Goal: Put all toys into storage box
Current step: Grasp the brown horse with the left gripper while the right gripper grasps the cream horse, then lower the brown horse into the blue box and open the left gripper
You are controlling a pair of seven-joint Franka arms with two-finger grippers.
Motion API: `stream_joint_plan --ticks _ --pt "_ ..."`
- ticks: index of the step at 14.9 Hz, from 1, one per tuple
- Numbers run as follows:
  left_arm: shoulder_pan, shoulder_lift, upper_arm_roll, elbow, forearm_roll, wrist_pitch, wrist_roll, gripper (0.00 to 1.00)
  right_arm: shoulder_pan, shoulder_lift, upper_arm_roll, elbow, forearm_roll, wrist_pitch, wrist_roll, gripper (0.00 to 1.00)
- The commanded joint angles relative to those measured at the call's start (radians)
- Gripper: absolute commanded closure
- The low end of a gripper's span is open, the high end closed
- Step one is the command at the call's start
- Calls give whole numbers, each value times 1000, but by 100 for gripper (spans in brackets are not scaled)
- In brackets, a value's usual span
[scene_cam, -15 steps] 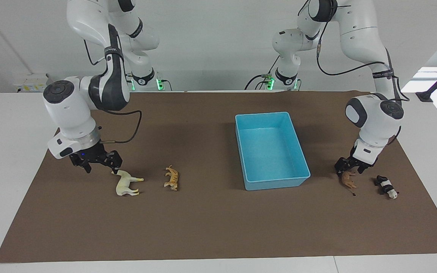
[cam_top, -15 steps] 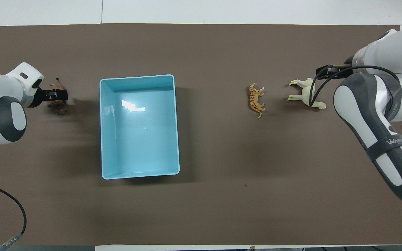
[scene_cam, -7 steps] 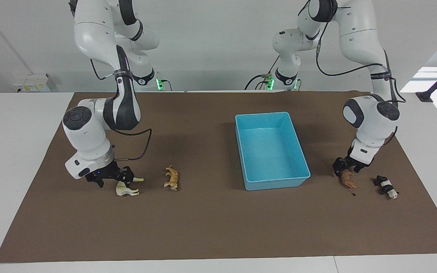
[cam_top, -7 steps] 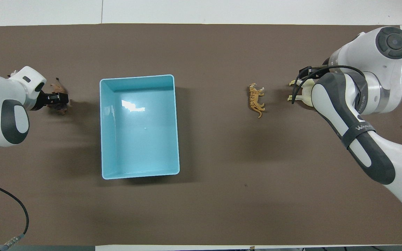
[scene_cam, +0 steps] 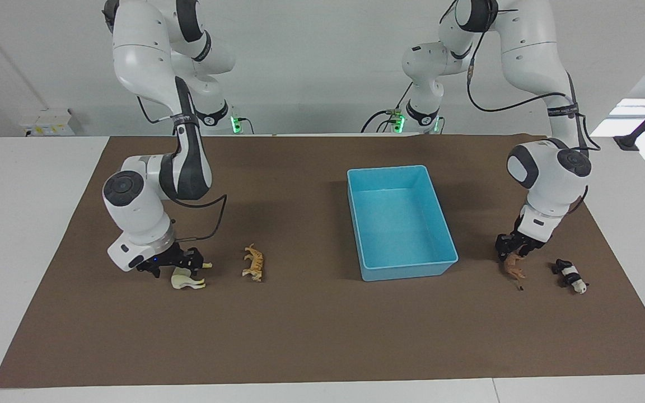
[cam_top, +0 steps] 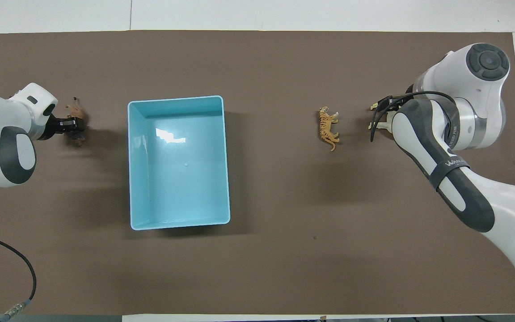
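Observation:
The light blue storage box (scene_cam: 410, 271) (cam_top: 134, 161) stands empty on the brown mat. My left gripper (scene_cam: 513, 250) (cam_top: 73, 124) is low at the left arm's end of the table, shut on the brown lion (scene_cam: 515, 265) (cam_top: 77, 112). The black-and-white panda (scene_cam: 570, 275) lies beside the lion; my left arm hides it in the overhead view. My right gripper (scene_cam: 179, 263) is down over the cream-white horse (scene_cam: 187, 279), fingers open on either side of its back. In the overhead view only the horse's legs (cam_top: 375, 106) show. The orange tiger (scene_cam: 253, 262) (cam_top: 328, 128) lies between horse and box.
A brown mat (scene_cam: 311, 336) covers most of the white table (scene_cam: 14, 224). The box stands toward the left arm's end of the mat's middle.
My right gripper has come down from beside the horse onto it. My left gripper has sunk onto the lion and closed; the lion has shifted slightly.

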Motion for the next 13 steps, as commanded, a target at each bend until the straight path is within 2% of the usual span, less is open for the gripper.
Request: stream_joint_plan --ticks 1,4,6,7,8,9,12,13 --pt "-25 -27 -4 106 1 -182 -94 67 -6 -18 5 -31 2 0 -69 0" --pt "-115 -132 -8 207 1 -458 -268 67 -6 -18 5 -54 2 12 -78 0" --pt "-214 -149 -10 299 1 -608 -437 67 -6 -9 5 -71 2 58 -90 0" --pt "-270 -158 -10 321 2 -654 -514 67 -4 -10 5 -79 2 69 -90 0" --pt "-323 -173 -11 315 2 -665 -589 66 -4 -10 5 -80 2 69 -90 7" --pt "-374 -178 -11 306 2 -661 -665 66 -4 -10 3 -82 2 70 -89 21" --pt "-460 -210 -15 208 2 -560 -778 66 -7 -13 4 -92 2 77 -92 48" --pt "-471 -228 -15 144 2 -501 -778 66 -6 -15 5 -94 2 77 -89 80"
